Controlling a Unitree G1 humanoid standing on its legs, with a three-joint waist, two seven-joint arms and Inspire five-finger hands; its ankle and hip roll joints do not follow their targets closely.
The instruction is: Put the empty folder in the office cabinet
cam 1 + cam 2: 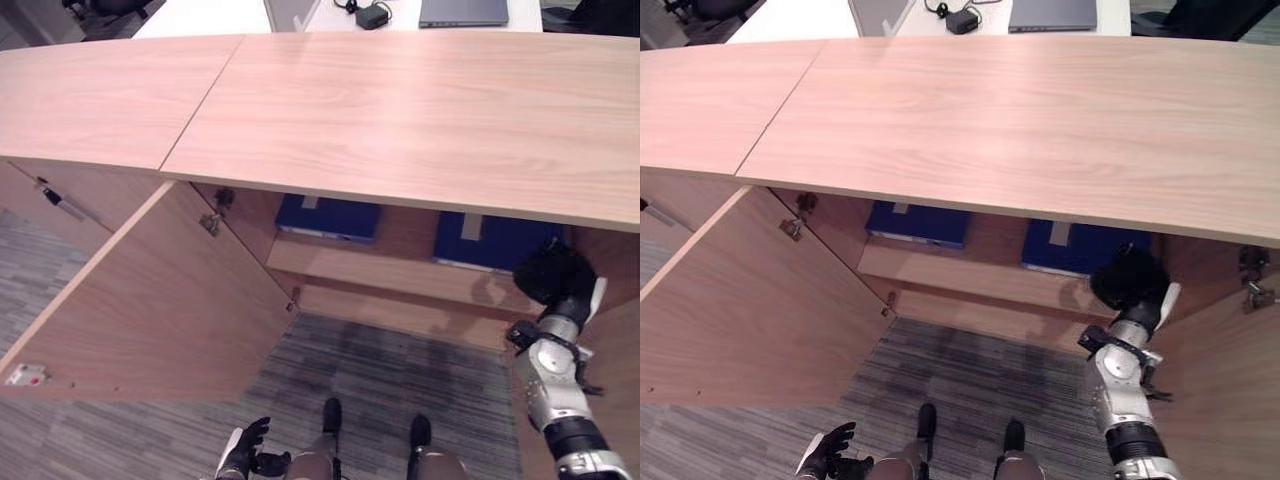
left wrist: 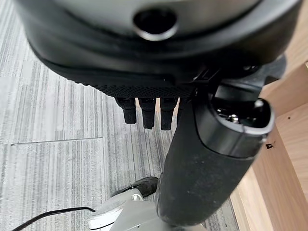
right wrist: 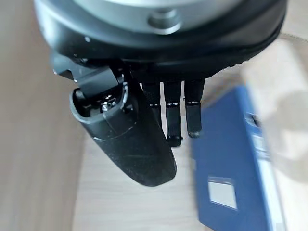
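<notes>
Grey striped carpet is seen below a wooden office cabinet in the left eye view, its left door swung open. Two blue folders lie on the inner shelf: a left folder and a right folder, each with a pale label; no writing can be read. The right hand is raised just before the right folder. The left hand hangs low.

Relaxed, apart fingers over carpet are shown in the left wrist view.

Half-curled fingers holding nothing, beside the right folder, are shown in the right wrist view.

- Blue folder: lies flat on the cabinet's inner shelf, white label showing, at about 5 o'clock.
- Cabinet: light wood, doors open.
</notes>
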